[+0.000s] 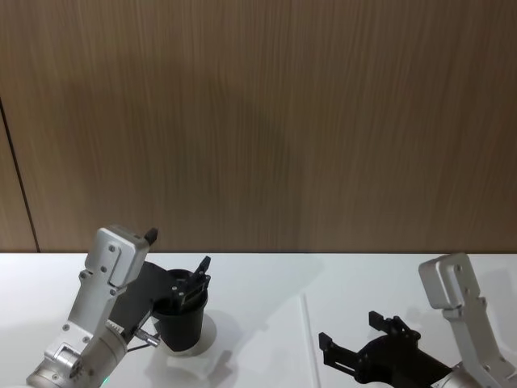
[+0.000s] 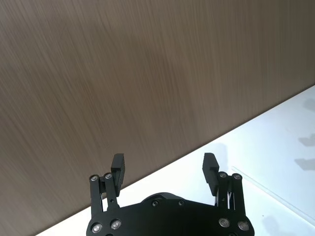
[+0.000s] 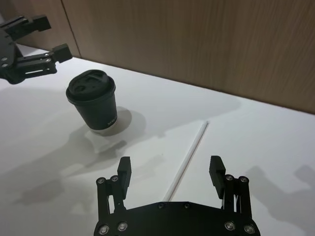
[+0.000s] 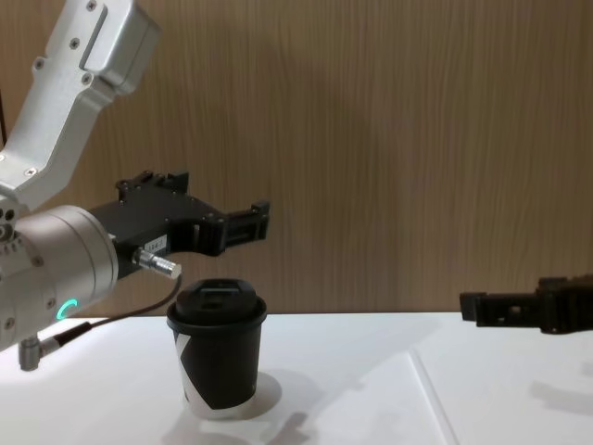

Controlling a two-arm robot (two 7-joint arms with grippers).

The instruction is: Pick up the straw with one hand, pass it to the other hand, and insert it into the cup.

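near end of straw (image 3: 189, 156) hidden behind right end effector (image 3: 171, 165).

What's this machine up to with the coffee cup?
Nothing is held yet. The white straw lies flat on the table, to the right of the lidded black cup. The right gripper hovers open over the straw, seemingly about to pick it up. The left gripper hangs open near the cup, higher than its lid.
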